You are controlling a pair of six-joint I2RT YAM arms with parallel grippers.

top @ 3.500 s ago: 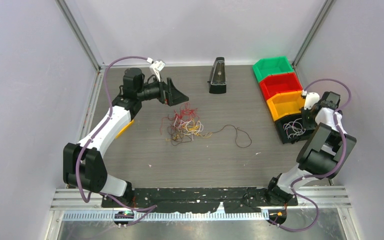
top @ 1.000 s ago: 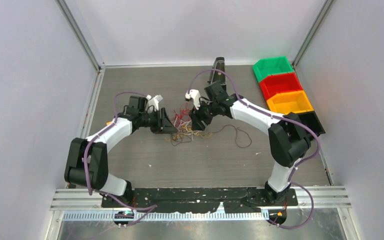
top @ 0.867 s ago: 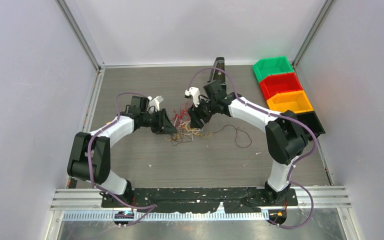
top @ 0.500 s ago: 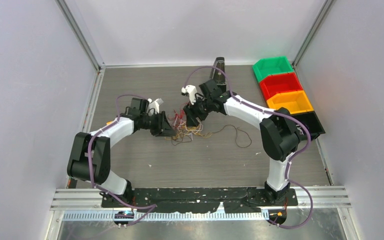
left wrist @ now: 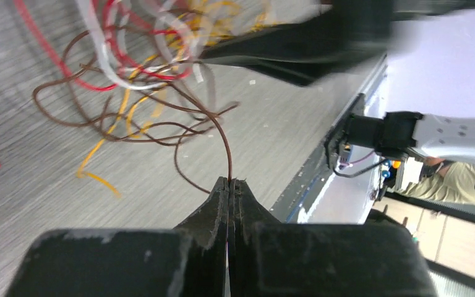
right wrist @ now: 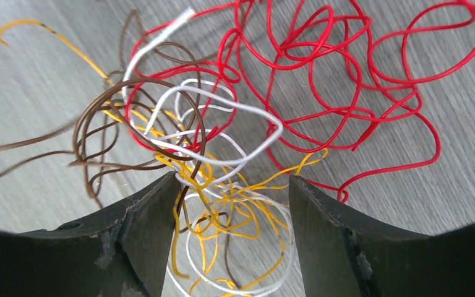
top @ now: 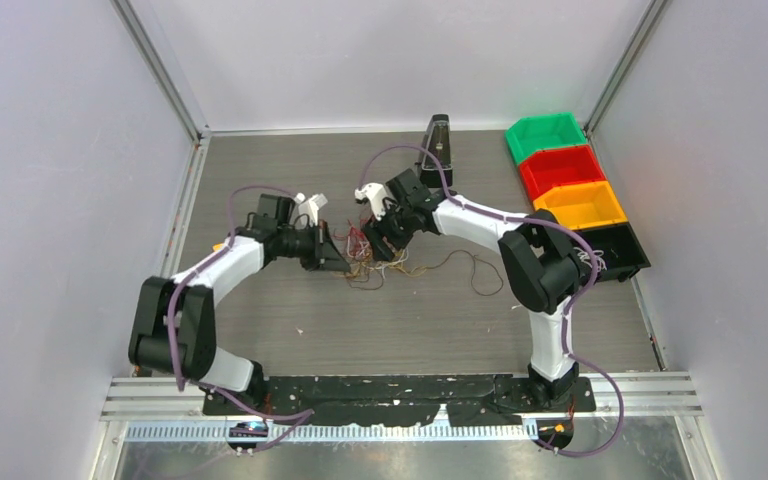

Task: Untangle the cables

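my two arm bases sit at the near edge of the table, and both arms reach in toward its middle. there the cables lie in one loose tangle on the grey wood-grain surface, between my two wrists.

my left gripper is pressed together, fingertip to fingertip, with a dark brown wire pinched in the seam. that wire arcs up from the tips into the brown, yellow, red and white loops beyond them. from above, the left gripper sits at the tangle's left edge.

my right gripper is spread wide and points down over the heap. yellow and white loops lie in the gap between its fingers, brown coils sit off its left finger, and the red strands spread out past the tips. i cannot tell whether either finger touches a wire. from above, it meets the tangle from the far right.

to the right, a long dark strand trails from the tangle across the table. along the right side stand a black bin, an orange bin, a red bin and a green bin. a black object stands at the far edge.
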